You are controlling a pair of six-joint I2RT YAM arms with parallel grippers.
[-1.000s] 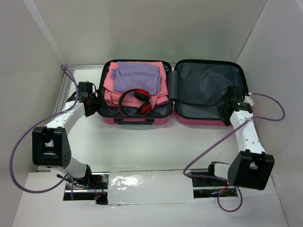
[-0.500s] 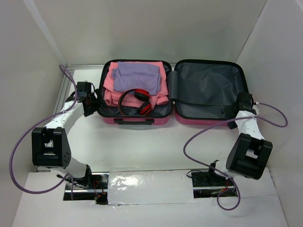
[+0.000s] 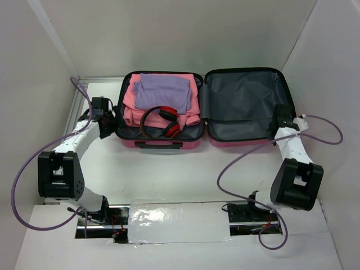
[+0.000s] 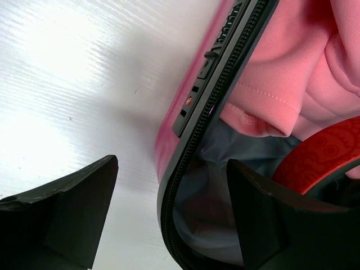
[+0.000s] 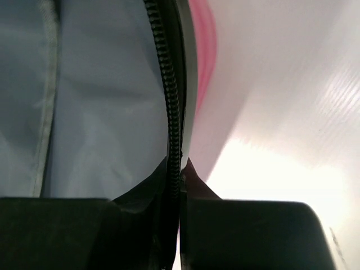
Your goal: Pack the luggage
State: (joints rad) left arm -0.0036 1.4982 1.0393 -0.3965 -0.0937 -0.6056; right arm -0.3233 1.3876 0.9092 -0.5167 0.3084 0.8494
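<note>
the luggage (image 3: 191, 144) lies open on the table (image 3: 169, 174), the lid's outer edge just starting to lift, with its hinge running away from the arms between the two halves.

the right tool (image 5: 181, 169) sits at the outer edge of the lid (image 3: 242, 104). its fingers are narrow, pinched on the rim with the zip (image 5: 169, 84) between them. from this tool the whole lid lies to its left, the hinge beyond that, and the packed half farthest off. the rim's long axis runs straight ahead of the fingers, so the grip crosses it squarely.

the left tool (image 4: 171, 169) is wide and holds nothing. it straddles the outer rim of the packed half, one finger over bare table and the other over the lining inside. neither finger seems to touch the shell.

the packed half holds a pink top (image 3: 130, 109) with a purple cloth (image 3: 160, 90) laid on it toward the far end. red headphones (image 3: 167, 113) lie on top at the near end. the lid holds nothing, only grey lining.

the packing looks done, so i judge the step now is closing. the right arm is the one placed for it: the lid must swing up and over to that tool's left, about the hinge. the pinch is thin and on the edge only, so it could slip as the lid rises. the headphones stand proud and may stop the lid from seating.
</note>
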